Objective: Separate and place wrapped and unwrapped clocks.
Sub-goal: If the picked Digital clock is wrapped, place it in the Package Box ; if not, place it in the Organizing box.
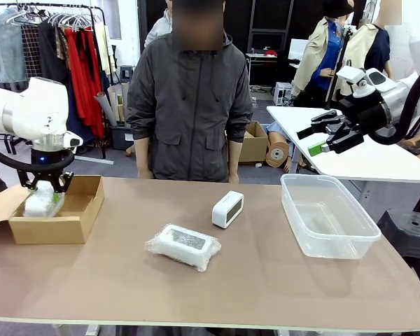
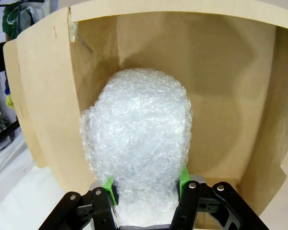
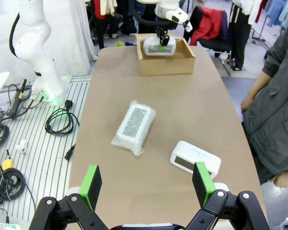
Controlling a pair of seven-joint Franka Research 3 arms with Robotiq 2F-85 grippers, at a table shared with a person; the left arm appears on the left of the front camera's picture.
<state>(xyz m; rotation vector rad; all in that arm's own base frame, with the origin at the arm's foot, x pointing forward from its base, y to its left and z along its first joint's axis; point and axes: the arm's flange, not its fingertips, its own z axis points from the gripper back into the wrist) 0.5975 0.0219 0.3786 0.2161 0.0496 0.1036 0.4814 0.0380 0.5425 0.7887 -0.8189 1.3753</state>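
bubble-wrapped round bundle (image 2: 139, 139) | left end effector (image 2: 146, 182) clamped on it, down in the left box (image 2: 221, 62) | flat bundle (image 1: 183, 244), bare clock (image 1: 227, 208) on tabletop (image 1: 266, 287) | right end effector (image 3: 147, 183) open

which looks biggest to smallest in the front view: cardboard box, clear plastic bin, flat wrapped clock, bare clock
1. clear plastic bin and cardboard box: about alike, so not ranked against each other.
2. flat wrapped clock.
3. bare clock, though it sits a little farther from the camera than the wrapped one.
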